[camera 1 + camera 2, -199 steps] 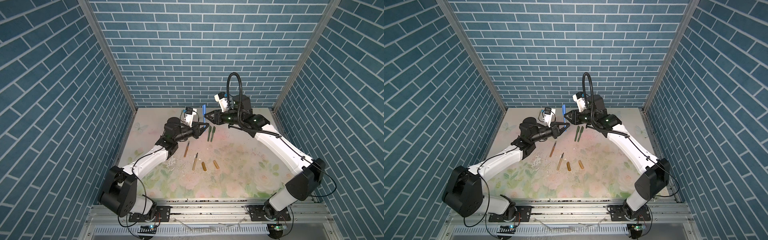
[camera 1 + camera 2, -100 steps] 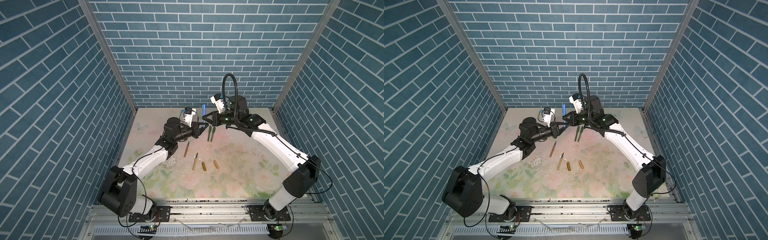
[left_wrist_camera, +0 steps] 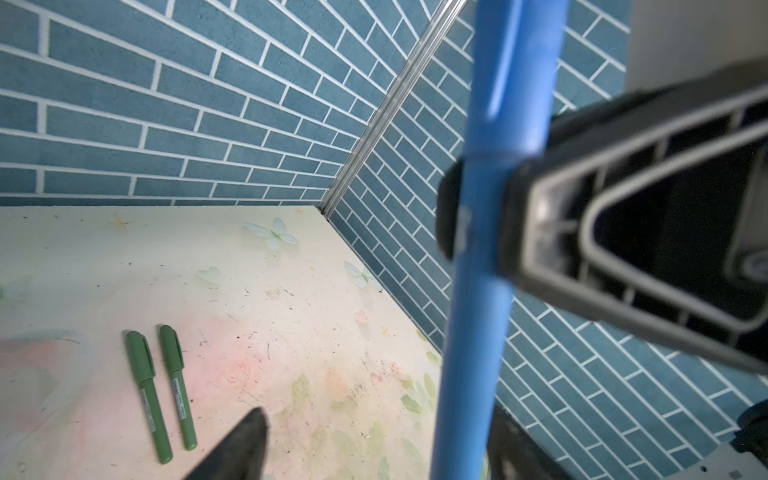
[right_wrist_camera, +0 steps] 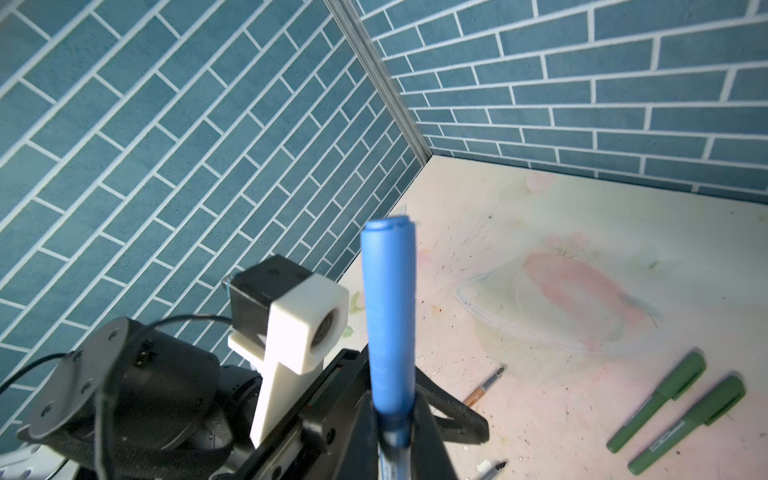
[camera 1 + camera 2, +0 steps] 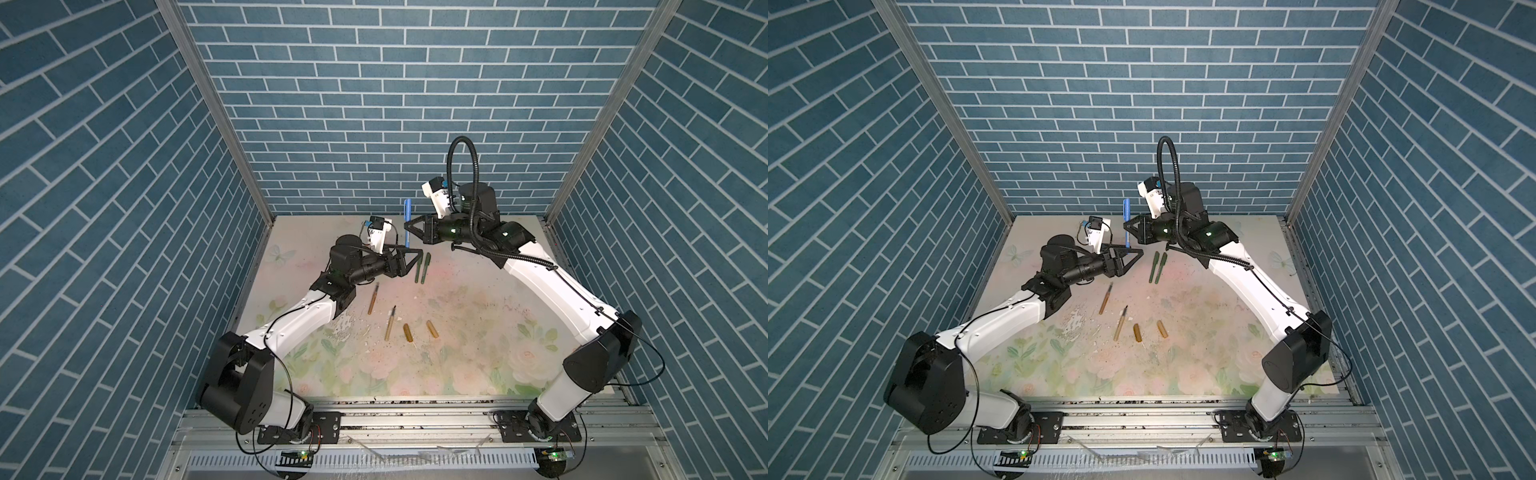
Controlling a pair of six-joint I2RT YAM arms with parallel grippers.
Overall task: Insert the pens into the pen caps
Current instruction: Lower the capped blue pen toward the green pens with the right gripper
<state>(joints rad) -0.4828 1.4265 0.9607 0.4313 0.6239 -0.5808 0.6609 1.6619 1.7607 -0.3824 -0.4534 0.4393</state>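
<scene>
The blue plastic pen (image 5: 407, 222), with its blue cap (image 4: 388, 291) seated on top, stands upright in the air over the far middle of the floral-print counter (image 5: 478, 332), close to the blue-brick back wall. The right gripper (image 5: 409, 227) is clenched on its barrel just below the seam of the cap, as the left wrist view shows. The pen's lower end reaches down between the fingers (image 3: 245, 449) of the left gripper (image 5: 411, 259), which is released, its jaws spread wide. One finger stands well clear of the pen; whether the other touches it I cannot tell.

Just right of the left gripper, two dark green capped pens (image 5: 417, 268) (image 5: 426, 268) lie side by side on the counter, nearly parallel, caps toward the far wall. Nearer and slightly left lie two golden-brown uncapped pens (image 5: 372, 299) (image 5: 390, 323), apart from each other, dark tips pointing toward the far wall. Right of the nearer one rest two short amber-orange pen caps (image 5: 408, 332) (image 5: 432, 328), near each other but not touching. Both top views show the same layout, with the green pair (image 5: 1156, 268) between the two arms.
</scene>
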